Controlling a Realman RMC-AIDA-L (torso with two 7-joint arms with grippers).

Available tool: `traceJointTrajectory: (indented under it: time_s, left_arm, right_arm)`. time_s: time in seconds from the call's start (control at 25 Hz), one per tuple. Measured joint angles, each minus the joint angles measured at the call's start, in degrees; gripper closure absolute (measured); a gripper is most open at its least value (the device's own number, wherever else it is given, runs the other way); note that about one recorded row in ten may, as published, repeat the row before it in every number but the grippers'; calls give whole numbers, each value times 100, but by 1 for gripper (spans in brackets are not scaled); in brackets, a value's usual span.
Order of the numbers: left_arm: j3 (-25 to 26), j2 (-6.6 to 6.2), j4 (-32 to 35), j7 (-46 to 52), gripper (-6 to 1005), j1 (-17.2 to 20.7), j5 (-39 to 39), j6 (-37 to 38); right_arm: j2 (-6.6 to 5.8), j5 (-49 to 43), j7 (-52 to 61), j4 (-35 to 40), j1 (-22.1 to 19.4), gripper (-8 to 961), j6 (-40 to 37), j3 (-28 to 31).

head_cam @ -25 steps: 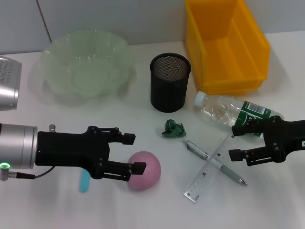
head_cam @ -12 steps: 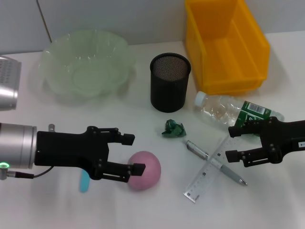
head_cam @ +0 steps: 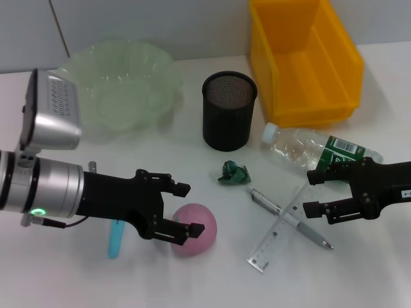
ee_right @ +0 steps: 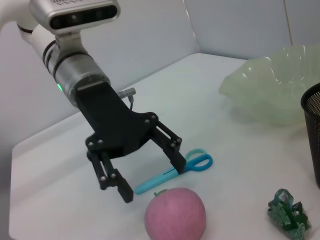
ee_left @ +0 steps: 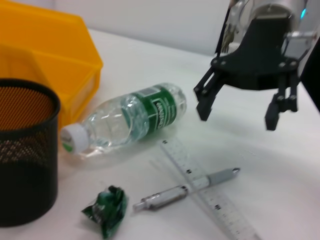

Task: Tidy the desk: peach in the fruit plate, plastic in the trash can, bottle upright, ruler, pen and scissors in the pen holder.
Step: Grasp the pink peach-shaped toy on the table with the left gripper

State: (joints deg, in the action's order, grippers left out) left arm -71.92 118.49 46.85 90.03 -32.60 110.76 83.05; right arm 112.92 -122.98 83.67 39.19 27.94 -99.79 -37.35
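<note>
peach [head_cam: 193, 230] lying on the white table [head_cam: 359, 282], just beside the left gripper [head_cam: 189, 208], whose jaws stand apart, not yet around it, without closing. right gripper [head_cam: 311, 192], jaws apart, hovers over the ruler [head_cam: 282, 224] and pen [head_cam: 292, 219], beside the fallen bottle [head_cam: 314, 149]. fruit plate [head_cam: 122, 86] lies well apart, behind.
</note>
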Motion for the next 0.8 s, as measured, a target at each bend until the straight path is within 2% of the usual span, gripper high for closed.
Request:
traceJointTrajectory:
  time_s: [0.24, 0.52, 0.8]
  left_arm:
    - [-227, 5, -134, 41, 197, -150, 190, -340]
    - [-483, 10, -625, 12, 206, -418, 225, -666]
    - [-751, 25, -654, 2, 214, -425, 224, -887]
  right_arm:
    - [1, -6, 15, -3, 1, 134, 9, 0]
    - [2, -7, 22, 5, 16, 134, 13, 0]
    - [2, -7, 31, 5, 55, 134, 13, 3]
